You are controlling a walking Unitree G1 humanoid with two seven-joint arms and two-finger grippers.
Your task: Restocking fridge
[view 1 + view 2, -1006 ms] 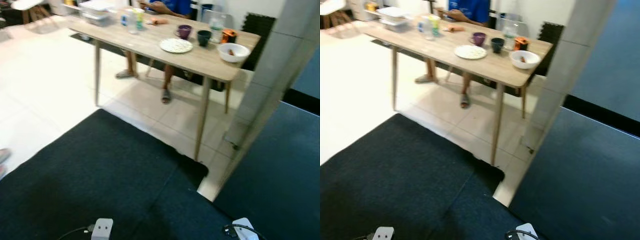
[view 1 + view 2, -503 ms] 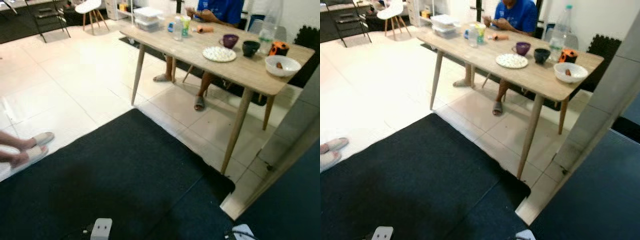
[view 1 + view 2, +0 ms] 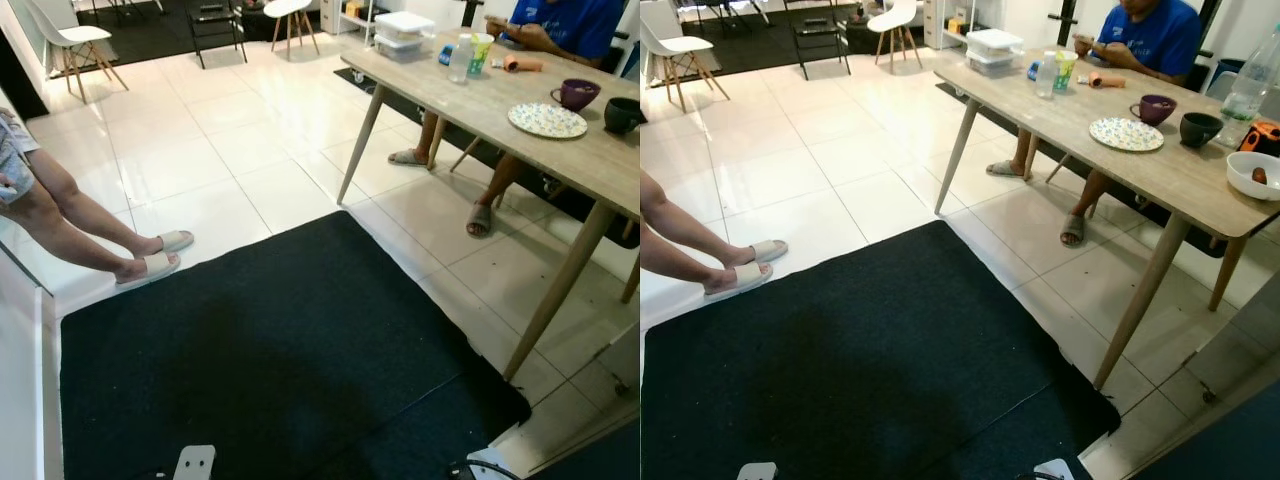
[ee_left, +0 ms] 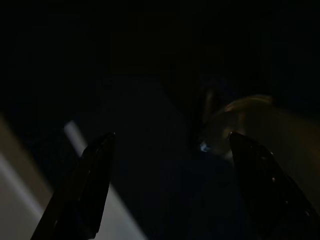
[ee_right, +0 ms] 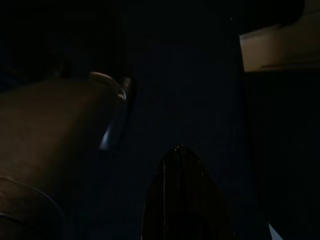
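right eye view, wooden table (image 3: 1110,160), black mat (image 3: 860,360)

White tiled floor (image 3: 840,140), black rug (image 3: 860,360), wooden table (image 3: 1140,160)

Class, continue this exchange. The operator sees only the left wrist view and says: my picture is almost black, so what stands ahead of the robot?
Observer: A long wooden table stands ahead on the right.
Operator: Is anything on it?
Observer: A patterned plate, a purple mug and a white bowl.
Operator: Any people nearby?
Observer: A person in slippers is at the left, beside the black mat.
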